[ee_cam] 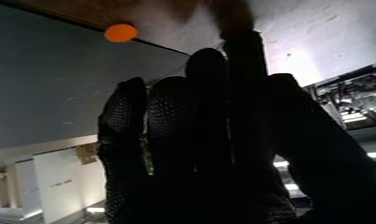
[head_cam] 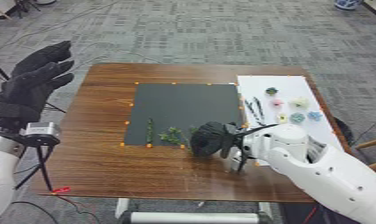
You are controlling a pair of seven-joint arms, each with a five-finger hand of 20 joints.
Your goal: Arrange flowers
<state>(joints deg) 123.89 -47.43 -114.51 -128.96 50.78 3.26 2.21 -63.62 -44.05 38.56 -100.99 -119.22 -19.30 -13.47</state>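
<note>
In the head view my right hand (head_cam: pixel 211 139) is at the front edge of the dark mat (head_cam: pixel 184 107), beside a leafy green sprig (head_cam: pixel 171 136); whether they touch is unclear. A thin green stem (head_cam: pixel 150 131) lies farther left on the mat. In the right wrist view the right hand (ee_cam: pixel 198 130) has extended fingers, with a bit of green visible between two of them. My left hand (head_cam: pixel 38 75) stands open, raised off the table's left side. Small flower heads, among them pink (head_cam: pixel 277 102), cream (head_cam: pixel 299 102) and blue (head_cam: pixel 314 115), lie on the white sheet (head_cam: pixel 295 85).
Dark thin stems (head_cam: pixel 254 107) lie on the white sheet's left part. Orange markers line the mat, one at its left edge (head_cam: pixel 127 122). The brown table (head_cam: pixel 113 170) extends in front of the mat, with a red tag (head_cam: pixel 61 190) at its front left corner.
</note>
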